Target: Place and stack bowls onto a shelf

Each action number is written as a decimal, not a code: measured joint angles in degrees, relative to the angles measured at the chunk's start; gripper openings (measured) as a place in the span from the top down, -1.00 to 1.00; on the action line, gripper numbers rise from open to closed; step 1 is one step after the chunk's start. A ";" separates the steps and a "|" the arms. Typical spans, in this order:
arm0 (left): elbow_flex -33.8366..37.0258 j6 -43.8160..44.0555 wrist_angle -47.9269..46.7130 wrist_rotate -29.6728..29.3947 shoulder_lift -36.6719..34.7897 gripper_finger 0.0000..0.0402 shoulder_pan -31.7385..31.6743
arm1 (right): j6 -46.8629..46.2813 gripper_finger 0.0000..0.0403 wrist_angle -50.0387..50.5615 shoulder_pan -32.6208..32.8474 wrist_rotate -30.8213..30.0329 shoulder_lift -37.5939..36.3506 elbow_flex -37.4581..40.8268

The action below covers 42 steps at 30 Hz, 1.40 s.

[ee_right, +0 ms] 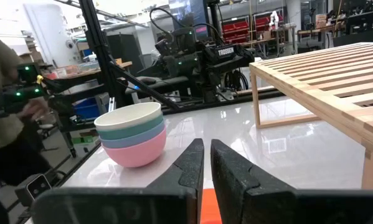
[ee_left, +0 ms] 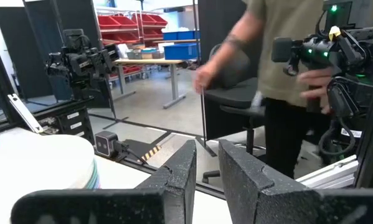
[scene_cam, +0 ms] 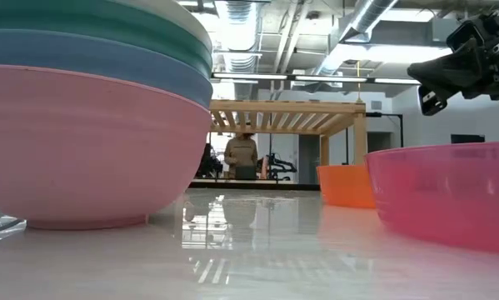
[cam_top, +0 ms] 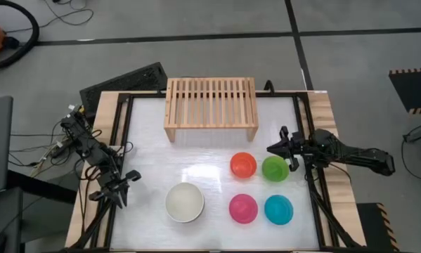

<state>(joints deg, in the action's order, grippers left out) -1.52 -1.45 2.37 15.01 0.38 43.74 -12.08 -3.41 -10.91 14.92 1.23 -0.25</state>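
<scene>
Green bowl (cam_top: 275,169) just beside right claw (cam_top: 275,149), orange bowl (cam_top: 243,165) near

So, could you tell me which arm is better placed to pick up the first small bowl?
The right: its gripper hovers beside the green bowl and orange bowl, while the left gripper waits near the stack of large bowls.

Shelf (cam_top: 210,104) top bare along the table's (cam_top: 210,144) far edge; open surface before it; four small bowls (cam_top: 260,187) cluster near the right edge, stacked bowls (cam_top: 185,202) near the front edge.
</scene>
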 joint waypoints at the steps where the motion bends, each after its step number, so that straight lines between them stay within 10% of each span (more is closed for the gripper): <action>1: 0.00 1.28 0.94 -1.39 0.00 0.72 0.01 | 0.00 0.71 0.00 0.00 0.00 0.00 0.00; 8: -0.02 24.10 16.12 -17.22 -0.02 0.72 0.01 | 0.00 0.71 -0.01 0.01 0.00 0.00 -0.02; 21: -0.07 41.59 22.69 -73.23 -0.02 0.72 -0.01 | 3.22 0.71 -0.01 -0.13 -0.01 -0.01 -0.02; 36: -0.04 45.59 16.47 -79.46 0.00 0.72 -0.01 | -7.10 0.71 -0.21 0.42 0.00 -0.02 -0.02; 42: -0.04 45.48 16.58 -90.46 0.00 0.72 -0.01 | -18.04 0.71 -0.42 0.38 0.01 -0.02 -0.01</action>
<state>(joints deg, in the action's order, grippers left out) -1.56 44.03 18.95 -75.45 0.38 43.72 -30.12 -3.83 -10.52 14.93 1.21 -0.27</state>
